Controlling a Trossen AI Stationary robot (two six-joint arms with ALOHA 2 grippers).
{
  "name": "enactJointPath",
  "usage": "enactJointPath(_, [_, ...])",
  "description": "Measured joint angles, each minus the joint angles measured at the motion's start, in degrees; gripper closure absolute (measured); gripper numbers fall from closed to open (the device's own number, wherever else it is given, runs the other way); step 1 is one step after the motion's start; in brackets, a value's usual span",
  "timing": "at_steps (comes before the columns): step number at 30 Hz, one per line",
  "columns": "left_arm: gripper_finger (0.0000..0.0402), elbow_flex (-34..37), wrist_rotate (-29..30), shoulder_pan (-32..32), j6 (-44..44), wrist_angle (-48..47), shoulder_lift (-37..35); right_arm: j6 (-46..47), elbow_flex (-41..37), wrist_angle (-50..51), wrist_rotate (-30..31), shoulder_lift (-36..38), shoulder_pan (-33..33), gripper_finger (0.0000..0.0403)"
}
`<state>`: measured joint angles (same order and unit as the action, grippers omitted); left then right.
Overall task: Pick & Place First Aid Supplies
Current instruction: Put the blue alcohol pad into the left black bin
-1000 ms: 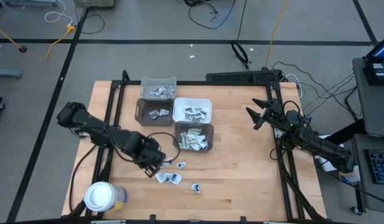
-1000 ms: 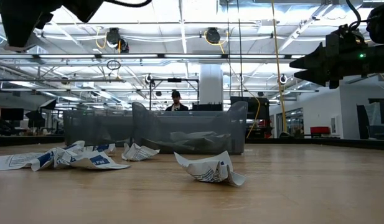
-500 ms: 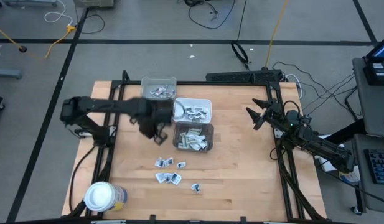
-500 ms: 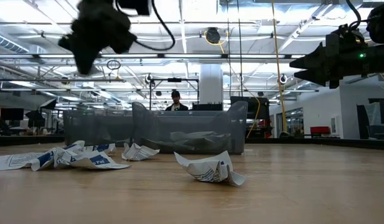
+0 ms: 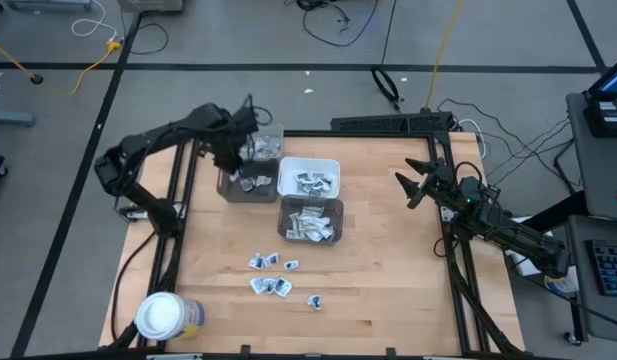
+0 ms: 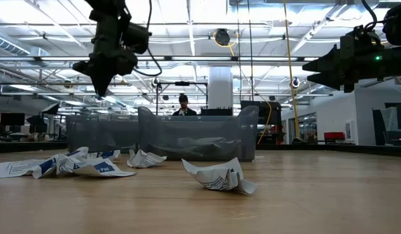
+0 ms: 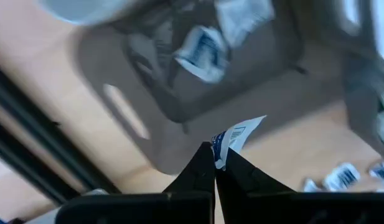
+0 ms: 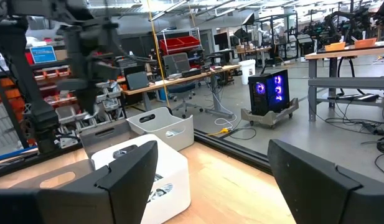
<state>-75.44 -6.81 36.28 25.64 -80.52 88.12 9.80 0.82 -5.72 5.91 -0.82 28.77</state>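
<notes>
My left gripper (image 5: 232, 160) points down above the left dark grey bin (image 5: 226, 186) and is shut on a small white packet with blue print (image 7: 238, 132). That bin holds a few packets (image 7: 203, 48). Several more first aid supplies (image 5: 274, 277) lie flat on the wood nearer the front, and they also show in the low view as packets (image 6: 216, 175). In the low view my left gripper (image 6: 99, 88) hangs high above the bins. My right gripper (image 5: 413, 186) waits open at the table's right side, holding nothing. My left gripper pinches one end of the packet (image 7: 220, 147) between its two fingertips, coming from above and pointing down. The rest of the packet sticks out sideways past the fingers. It is lifted clear, over the dark grey bin's edge.
Four bins stand together at the far middle: a light grey one (image 5: 256, 131), a white one (image 5: 309, 162), the left dark grey one and another dark grey one (image 5: 311, 237). A white-lidded jar (image 5: 160, 315) stands at the near left corner. Bare wood lies to the right.
My left gripper has swung from just above the loose packets near the front toward the table's far edge and a little left, ending over the left dark grey bin. It has rolled about its own axis and stayed shut, carrying the packet clear of the table.
</notes>
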Motion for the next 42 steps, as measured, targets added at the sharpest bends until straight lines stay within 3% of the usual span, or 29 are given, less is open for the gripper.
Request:
enactJointPath(7, [0.0401,-0.09,3.94,2.61,-1.43,2.19,5.27,0.0,-0.02,0.0,0.02,-0.01,0.0,0.0105])
enactJointPath(13, [0.0401,-0.09,3.88,1.69,-1.86,10.37,11.26,0.0,0.0,0.0,0.01,-0.02,0.0,0.0105])
enactJointPath(24, [0.0391,-0.07,3.87,-0.84,-1.28,14.98,18.14,0.0,-0.02,-0.01,0.0,0.0,0.01,0.0105])
enactJointPath(28, [0.0333,-0.07,3.85,-0.78,-0.97,15.27,18.1,0.0,0.0,0.0,0.0,0.0,0.0,0.0105])
enactJointPath(36, [0.0163,-0.07,1.79,-0.78,-1.08,15.05,18.01,0.0,-0.01,0.0,0.02,-0.02,0.01,0.0105])
enactJointPath(42, [0.0088,0.0,-0.34,0.14,0.0,13.73,17.24,0.0,-0.02,-0.02,0.02,-0.02,0.0,0.0105])
